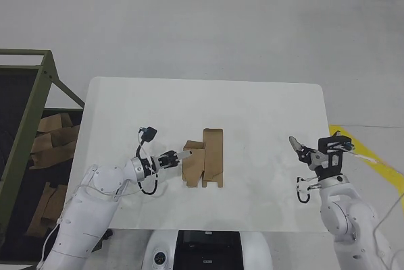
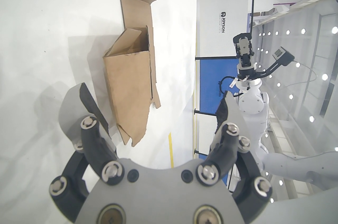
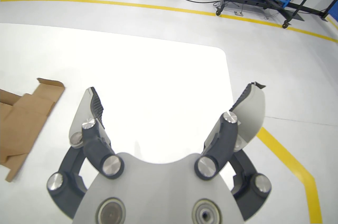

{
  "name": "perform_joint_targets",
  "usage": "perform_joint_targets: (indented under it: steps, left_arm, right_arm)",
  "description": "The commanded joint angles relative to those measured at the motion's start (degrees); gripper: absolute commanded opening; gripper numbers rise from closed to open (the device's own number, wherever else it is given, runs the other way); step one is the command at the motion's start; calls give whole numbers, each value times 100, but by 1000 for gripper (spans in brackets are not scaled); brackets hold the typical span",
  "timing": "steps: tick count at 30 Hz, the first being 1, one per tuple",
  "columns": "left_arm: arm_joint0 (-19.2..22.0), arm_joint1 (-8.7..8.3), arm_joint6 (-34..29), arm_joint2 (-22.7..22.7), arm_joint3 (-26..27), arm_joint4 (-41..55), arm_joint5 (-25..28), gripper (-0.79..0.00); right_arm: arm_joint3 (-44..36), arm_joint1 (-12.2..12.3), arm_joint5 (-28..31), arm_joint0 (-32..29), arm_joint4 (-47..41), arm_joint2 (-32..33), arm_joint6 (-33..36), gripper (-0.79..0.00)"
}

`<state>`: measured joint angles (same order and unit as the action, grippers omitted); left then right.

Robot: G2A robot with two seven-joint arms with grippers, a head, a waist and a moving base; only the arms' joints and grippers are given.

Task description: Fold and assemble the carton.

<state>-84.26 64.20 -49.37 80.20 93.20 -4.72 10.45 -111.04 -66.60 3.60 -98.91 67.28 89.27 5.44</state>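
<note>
Carton (image 1: pixel 205 158), just one, is lying half-folded mid table (image 1: pixel 269 108). Two grippers, both spread: left gripper (image 1: pixel 185 154) is hovering just beside it, right gripper (image 1: pixel 298 150) is hanging near the right edge.

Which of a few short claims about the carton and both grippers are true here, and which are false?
1. The carton lies on the white table. True.
2. The right gripper is shut on the carton. False: it is open and well apart from the carton.
3. The left gripper is open. True.
4. The carton is a closed, finished box. False: it is only partly folded, with flaps loose and one end open.
5. More cardboard lies in the rack beside the table. True.
</note>
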Motion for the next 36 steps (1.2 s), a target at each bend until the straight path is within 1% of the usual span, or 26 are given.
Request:
perform_joint_targets:
  steps: [1, 8, 12, 15, 18, 19, 29, 36]
  left_arm:
    - [-28, -10, 30, 36, 8, 43, 32, 0]
    - [-25, -31, 88, 57, -104, 172, 96, 0]
    - [58, -33, 85, -26, -230, 173, 114, 0]
    - [122, -31, 79, -92, -309, 232, 155, 0]
    - [197, -28, 64, -161, -388, 277, 188, 0]
    - [221, -28, 70, -183, -411, 277, 191, 0]
    - [284, -36, 124, -216, -460, 171, 145, 0]
    - [285, -30, 214, -319, -472, 215, 143, 0]
  right_arm:
    - [-92, -6, 99, 8, -229, -2, 87, 0]
    - [-346, -14, 417, -10, -1033, 110, 439, 0]
    - [-410, -12, 498, -1, -1208, 183, 553, 0]
    - [-404, -19, 701, 16, -1775, 201, 708, 0]
    - [-361, -12, 929, 57, -2397, 284, 1028, 0]
    - [-354, 0, 970, 80, -2396, 340, 1157, 0]
    - [-353, -1, 966, 82, -2402, 338, 1148, 0]
    - [-281, -17, 855, 179, -2772, 213, 1327, 0]
